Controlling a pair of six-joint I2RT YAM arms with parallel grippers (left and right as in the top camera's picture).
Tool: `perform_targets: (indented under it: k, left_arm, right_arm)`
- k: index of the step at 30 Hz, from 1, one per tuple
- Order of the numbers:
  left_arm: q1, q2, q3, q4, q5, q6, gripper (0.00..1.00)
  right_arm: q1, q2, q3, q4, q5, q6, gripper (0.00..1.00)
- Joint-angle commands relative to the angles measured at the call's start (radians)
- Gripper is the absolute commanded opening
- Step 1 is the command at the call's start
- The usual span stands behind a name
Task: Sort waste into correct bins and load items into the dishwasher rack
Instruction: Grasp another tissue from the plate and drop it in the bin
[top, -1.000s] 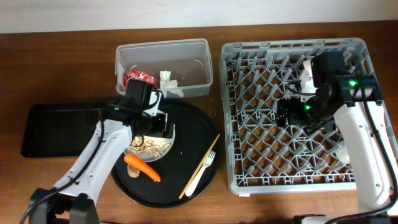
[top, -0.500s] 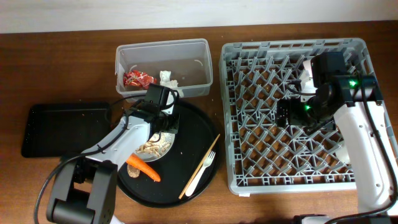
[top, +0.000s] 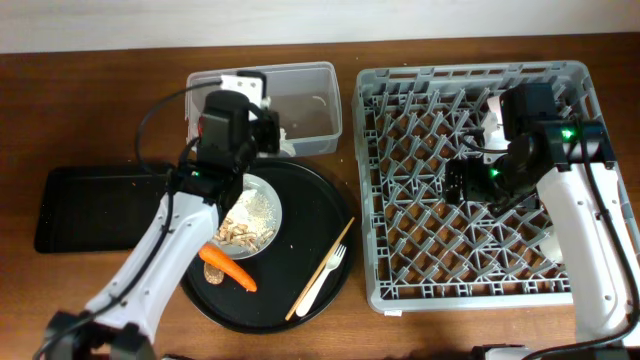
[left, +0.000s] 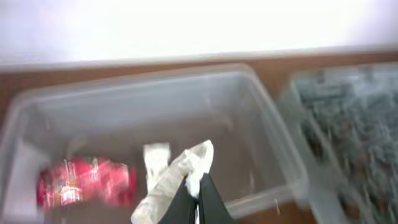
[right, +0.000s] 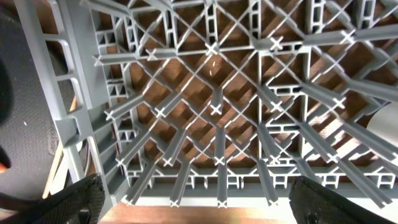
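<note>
My left gripper (left: 198, 188) is shut on a crumpled white tissue (left: 180, 169), held in the air at the near wall of the clear tub (top: 325, 105). A red wrapper (left: 84, 182) and another white scrap (left: 155, 157) lie inside the tub. On the round black tray (top: 310, 205) stands a white plate (top: 262, 205) with beige food scraps (top: 236, 238). An orange carrot (top: 229, 268), a white fork (top: 322, 280) and a chopstick (top: 325, 260) lie beside the plate. My right gripper (right: 205, 211) hangs open above the grey dishwasher rack (top: 420, 250), holding nothing.
A shallow black rectangular tray (top: 95, 205) lies at the far left. White dishes stand at the rack's back right (top: 494, 112) and right edge (top: 552, 245). The rack's upright pegs (right: 214, 109) rise just under my right gripper.
My left gripper has shut, lifted, and swung from over the plate toward the clear tub. The right arm has not moved.
</note>
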Motion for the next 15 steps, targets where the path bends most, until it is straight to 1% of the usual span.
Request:
perform_targets:
  k: [1, 2, 3, 4, 5, 6, 8, 9, 10, 11, 13, 14, 15]
  left_arm:
    - [0.053, 0.15, 0.005, 0.154, -0.043, 0.009, 0.0]
    - [0.067, 0.199, 0.005, 0.217, -0.043, 0.009, 0.02]
    - [0.074, 0.22, 0.005, 0.243, -0.044, 0.009, 0.1]
    - [0.082, 0.227, 0.005, 0.26, -0.044, 0.01, 0.37]
    - [0.089, 0.228, 0.005, 0.272, -0.044, 0.009, 0.56]
    - [0.092, 0.228, 0.009, 0.269, -0.043, 0.01, 0.66]
    - [0.092, 0.204, 0.034, 0.203, -0.04, 0.043, 0.76]
    - [0.092, 0.146, 0.042, 0.089, -0.04, 0.043, 0.99]
    - [0.092, 0.088, 0.042, -0.04, -0.04, 0.042, 0.99]
    - [0.092, 0.017, 0.042, -0.224, -0.04, 0.042, 0.99]
    - [0.092, -0.019, 0.042, -0.385, -0.04, 0.042, 0.99]
    - [0.092, -0.019, 0.042, -0.415, -0.04, 0.042, 0.99]
    - [0.092, -0.019, 0.042, -0.412, -0.04, 0.043, 0.99]
  right_arm:
    - [-0.006, -0.013, 0.002, 0.001, -0.006, -0.005, 0.98]
    - [-0.006, -0.013, 0.002, 0.001, -0.005, -0.004, 0.98]
    - [-0.006, -0.013, 0.002, 0.001, -0.005, -0.005, 0.98]
    - [-0.006, -0.013, 0.002, 0.002, -0.005, -0.005, 0.98]
    - [-0.006, -0.013, 0.002, 0.002, -0.005, -0.005, 0.98]
    - [-0.006, -0.013, 0.002, 0.002, -0.005, -0.005, 0.98]
    - [-0.006, -0.013, 0.002, 0.001, -0.005, -0.005, 0.98]
    - [-0.006, -0.013, 0.002, 0.001, -0.005, -0.005, 0.98]
    - [-0.006, -0.013, 0.002, 0.001, -0.005, -0.005, 0.98]
    - [-0.006, -0.013, 0.002, 0.002, -0.005, -0.005, 0.98]
    - [-0.006, -0.013, 0.002, 0.002, -0.006, -0.005, 0.98]
    - [-0.006, -0.013, 0.002, 0.001, -0.006, -0.005, 0.98]
    - [-0.006, -0.013, 0.002, 0.0, -0.006, -0.004, 0.98]
